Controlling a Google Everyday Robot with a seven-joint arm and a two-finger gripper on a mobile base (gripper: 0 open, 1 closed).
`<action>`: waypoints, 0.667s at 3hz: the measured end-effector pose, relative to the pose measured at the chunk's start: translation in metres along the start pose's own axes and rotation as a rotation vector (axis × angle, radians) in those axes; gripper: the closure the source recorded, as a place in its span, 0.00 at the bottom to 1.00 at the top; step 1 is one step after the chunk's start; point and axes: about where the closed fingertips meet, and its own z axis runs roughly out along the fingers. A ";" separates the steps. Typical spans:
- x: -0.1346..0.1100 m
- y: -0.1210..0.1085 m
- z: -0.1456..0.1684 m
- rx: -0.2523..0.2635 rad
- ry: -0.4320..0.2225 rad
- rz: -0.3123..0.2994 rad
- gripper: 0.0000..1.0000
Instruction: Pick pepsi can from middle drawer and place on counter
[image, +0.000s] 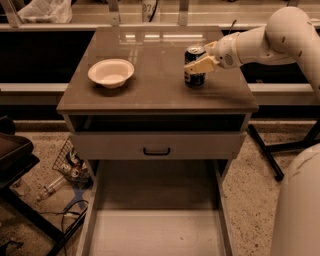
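The pepsi can (194, 79), dark blue with a silver top, stands upright on the counter (150, 90), right of centre. My gripper (197, 58) reaches in from the right and is opening around the can. One pale finger (200, 64) crosses the can's front and the other lies behind its top. The middle drawer (155, 232) is pulled far out at the bottom of the view, and its pale floor shows nothing on it.
A white bowl (111, 72) sits on the counter's left half. A grey drawer front with a black handle (156, 150) is below the counter. Clutter and cables (70, 170) lie on the floor at left. A black stand leg (265, 152) is at right.
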 end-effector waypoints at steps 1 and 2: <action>0.000 0.000 0.001 -0.001 0.000 0.000 0.45; 0.000 0.002 0.004 -0.007 0.000 0.000 0.22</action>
